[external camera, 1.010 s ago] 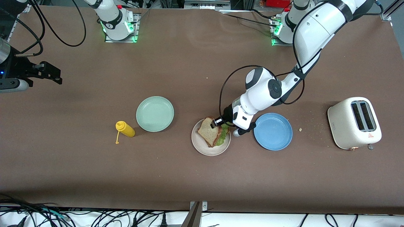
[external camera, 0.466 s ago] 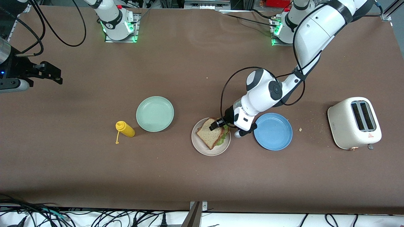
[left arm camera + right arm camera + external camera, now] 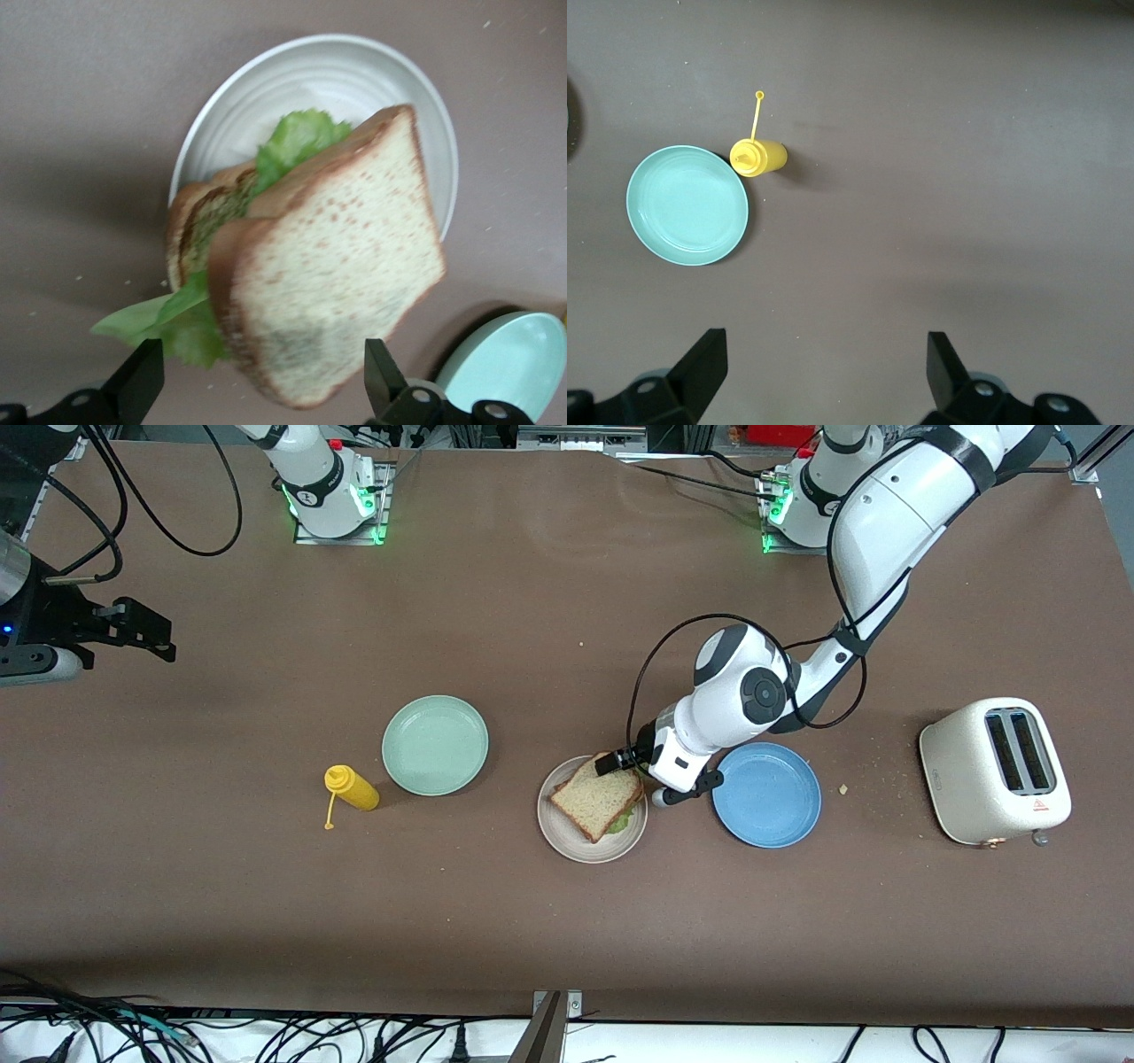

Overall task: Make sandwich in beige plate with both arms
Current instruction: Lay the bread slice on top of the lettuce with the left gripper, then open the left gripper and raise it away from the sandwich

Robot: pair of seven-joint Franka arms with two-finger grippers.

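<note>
We see the left end effector spread wide, gripping nothing, at the one o'clock edge of the sandwich, which lies on the beige plate in the middle of the table. A second ago its fingers were pinched on the top slice, which stood tilted; now the slice lies flat. The right end effector waits open over bare table, holding nothing.

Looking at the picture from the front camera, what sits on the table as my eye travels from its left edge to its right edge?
Yellow squeeze bottle → mint-green plate → beige plate carrying the sandwich → blue plate → toaster.
</note>
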